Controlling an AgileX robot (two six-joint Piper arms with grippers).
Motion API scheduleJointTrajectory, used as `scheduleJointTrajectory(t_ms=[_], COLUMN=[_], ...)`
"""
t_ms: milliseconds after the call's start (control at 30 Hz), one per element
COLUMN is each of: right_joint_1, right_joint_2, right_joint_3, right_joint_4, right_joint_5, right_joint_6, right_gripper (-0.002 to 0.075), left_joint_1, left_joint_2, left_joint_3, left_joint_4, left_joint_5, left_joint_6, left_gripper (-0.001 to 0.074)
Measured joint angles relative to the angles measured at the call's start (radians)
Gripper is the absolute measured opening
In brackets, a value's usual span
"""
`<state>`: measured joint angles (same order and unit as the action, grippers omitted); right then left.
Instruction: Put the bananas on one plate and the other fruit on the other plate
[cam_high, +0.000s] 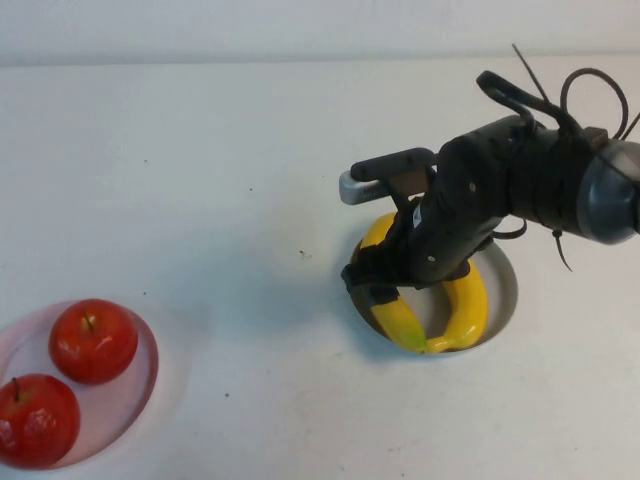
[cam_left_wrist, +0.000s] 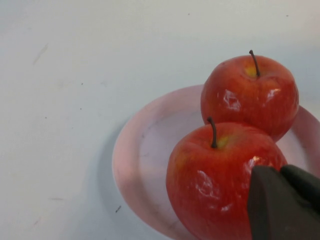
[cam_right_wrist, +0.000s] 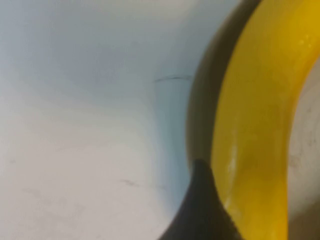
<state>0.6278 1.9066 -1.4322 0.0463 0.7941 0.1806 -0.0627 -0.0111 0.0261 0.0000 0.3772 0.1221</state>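
Observation:
Two yellow bananas (cam_high: 400, 315) (cam_high: 468, 305) lie on the grey-blue plate (cam_high: 503, 285) at the right. My right gripper (cam_high: 378, 285) is down on the left banana, still open. In the right wrist view one dark fingertip (cam_right_wrist: 200, 210) is beside the banana (cam_right_wrist: 255, 125) near the plate rim. Two red apples (cam_high: 93, 340) (cam_high: 37, 420) sit on the pale pink plate (cam_high: 145, 375) at the front left. My left gripper (cam_left_wrist: 280, 200) is out of the high view. In the left wrist view it hovers close by the nearer apple (cam_left_wrist: 215, 185), with the other apple (cam_left_wrist: 250, 95) behind on the pink plate (cam_left_wrist: 145, 150).
The white table (cam_high: 220, 180) stretches between the two plates. The right arm's dark body and cables (cam_high: 540, 170) hang over the back of the grey-blue plate. A pale wall edge runs along the far side.

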Motion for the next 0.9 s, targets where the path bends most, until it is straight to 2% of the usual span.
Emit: scheduleJointTrajectory(t_ms=[67,133,267,333,433,533,667,900], right_joint_1=[0.013,0.032,0.072,0.086,0.092,0.092,0.092,0.092], right_joint_2=[-0.037,-0.093,-0.210,-0.263,-0.323,-0.375,-0.479,-0.817], right_joint_3=[0.000,0.000,0.000,0.000,0.000,0.001,0.044,0.272], right_joint_4=[0.000,0.000,0.000,0.004,0.004,-0.001,-0.002,0.011], right_joint_5=[0.009,0.030,0.111,0.177,0.280,0.392,0.429,0.447], right_joint_6=[0.000,0.000,0.000,0.000,0.000,-0.002,-0.038,-0.050], right_gripper=[0.0445,0.0405,0.0232,0.0116,0.0025,-0.0001,-0.0011,-0.0014], left_joint_1=[0.000,0.000,0.000,0.000,0.000,0.000,0.000,0.000], left_joint_2=[0.000,0.000,0.000,0.000,0.000,0.000,0.000,0.000], left_joint_3=[0.000,0.000,0.000,0.000,0.000,0.000,0.000,0.000], left_joint_4=[0.000,0.000,0.000,0.000,0.000,0.000,0.000,0.000], left_joint_5=[0.000,0.000,0.000,0.000,0.000,0.000,0.000,0.000], left_joint_6=[0.000,0.000,0.000,0.000,0.000,0.000,0.000,0.000], left_gripper=[0.0001,0.0001,0.0001,0.0001,0.0001,0.0001,0.0001,0.0001])
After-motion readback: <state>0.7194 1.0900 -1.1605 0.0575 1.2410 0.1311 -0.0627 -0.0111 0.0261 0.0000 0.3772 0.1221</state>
